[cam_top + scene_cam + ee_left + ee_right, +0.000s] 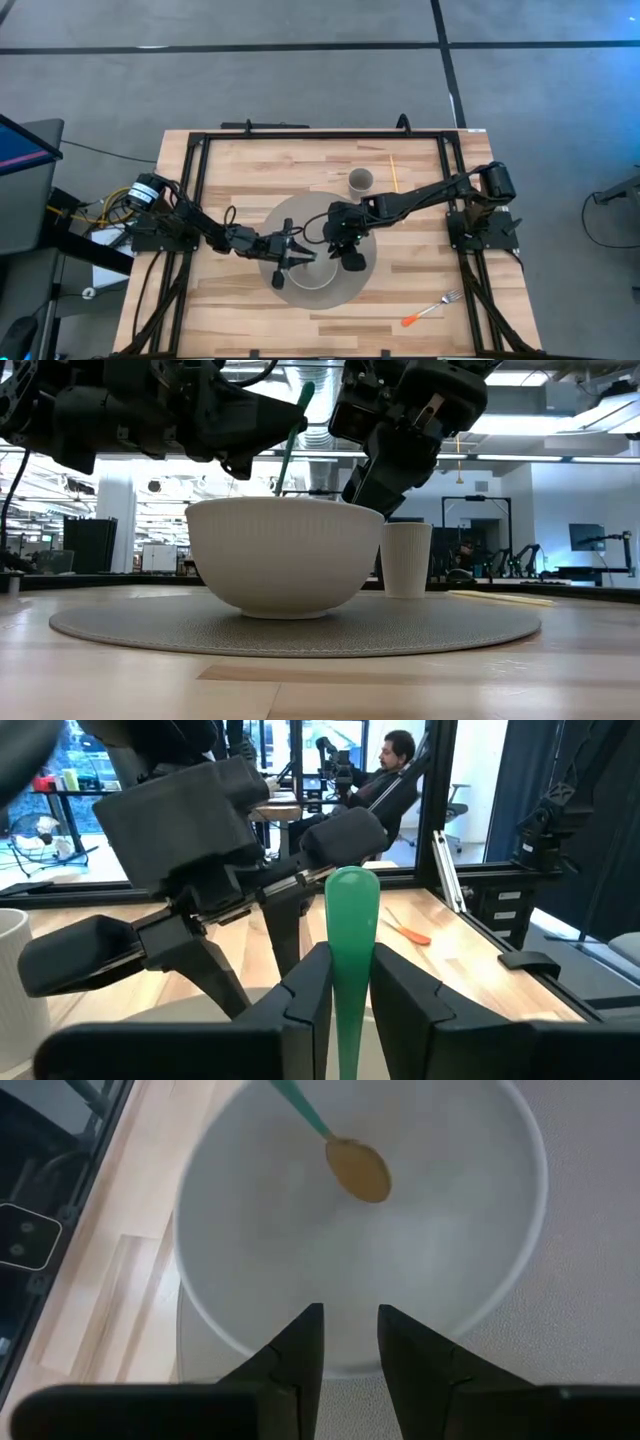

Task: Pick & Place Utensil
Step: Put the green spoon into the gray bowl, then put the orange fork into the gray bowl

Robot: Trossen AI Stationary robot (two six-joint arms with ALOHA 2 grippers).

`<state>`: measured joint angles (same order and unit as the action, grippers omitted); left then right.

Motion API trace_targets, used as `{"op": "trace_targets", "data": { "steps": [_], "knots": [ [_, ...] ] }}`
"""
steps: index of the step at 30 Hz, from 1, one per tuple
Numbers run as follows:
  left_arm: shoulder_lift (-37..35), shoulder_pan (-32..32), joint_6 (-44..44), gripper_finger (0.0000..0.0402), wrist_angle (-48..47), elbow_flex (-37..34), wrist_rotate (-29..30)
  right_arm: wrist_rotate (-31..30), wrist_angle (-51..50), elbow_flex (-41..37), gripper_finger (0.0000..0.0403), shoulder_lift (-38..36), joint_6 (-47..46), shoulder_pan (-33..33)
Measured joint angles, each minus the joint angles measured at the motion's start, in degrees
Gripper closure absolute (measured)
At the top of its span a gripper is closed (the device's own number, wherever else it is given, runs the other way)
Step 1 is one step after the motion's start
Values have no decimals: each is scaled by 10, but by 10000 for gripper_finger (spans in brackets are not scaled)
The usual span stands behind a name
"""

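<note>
A spoon with a teal-green handle [290, 445] and a tan head [357, 1170] stands tilted in a white bowl [285, 555], head down inside it. The bowl sits on a round grey mat [352, 283]. My left gripper [350, 975] reaches over the bowl's left side [292, 252] and is shut on the spoon's handle. My right gripper [350, 1330] hovers above the bowl's right rim [345, 250]. It points down with a narrow gap between its fingers and nothing in it. My left gripper pinches the spoon's green handle [352, 935] between its two fingers, a little below the rounded free end [352, 885], which sticks out past the fingertips. The fingers reach in from the table's left. The spoon leans, its head down in the bowl.
A white ribbed cup [360, 180] stands beyond the mat, with a thin yellow stick [394, 172] lying to its right. A fork with an orange handle [432, 310] lies near the table's near right corner. A black frame [320, 134] borders the table. A person sits in the room behind [395, 765].
</note>
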<state>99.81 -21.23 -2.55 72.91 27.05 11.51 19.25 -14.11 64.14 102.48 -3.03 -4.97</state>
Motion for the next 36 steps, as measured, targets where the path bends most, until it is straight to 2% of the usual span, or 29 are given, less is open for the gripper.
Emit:
{"op": "trace_targets", "data": {
  "steps": [20, 26, 36],
  "knots": [
    [-5, 0, 0, 262, -10, 1, 7, 0, 0, 0, 311, 0, 0, 0],
    [-61, -4, 0, 260, -13, -14, 9, 0, 0, 0, 311, 0, 0, 0],
    [-176, -37, 0, 269, -17, -80, 9, 0, 0, 0, 311, 0, 0, 0]
  ]
}}
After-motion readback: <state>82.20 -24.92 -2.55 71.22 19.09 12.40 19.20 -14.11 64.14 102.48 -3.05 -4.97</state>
